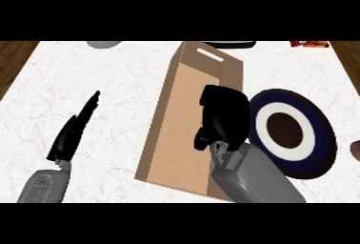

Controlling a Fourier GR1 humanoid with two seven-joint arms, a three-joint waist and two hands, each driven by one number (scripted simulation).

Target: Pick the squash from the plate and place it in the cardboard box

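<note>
The cardboard box lies open in the middle of the counter, long and narrow, with a slot handle at its far end. My right hand hangs over the box's right side, fingers curled downward. No squash shows; the curled hand hides whatever it holds. To the right of the box sits the plate, dark blue rim, white ring, brown centre, with nothing on it. At the left, my left hand stays open, fingers straight and pointing away, well apart from the box.
A grey bowl shows at the far edge, left. A dark object lies behind the box and a red packet at the far right. A brown thing peeks in at the right edge.
</note>
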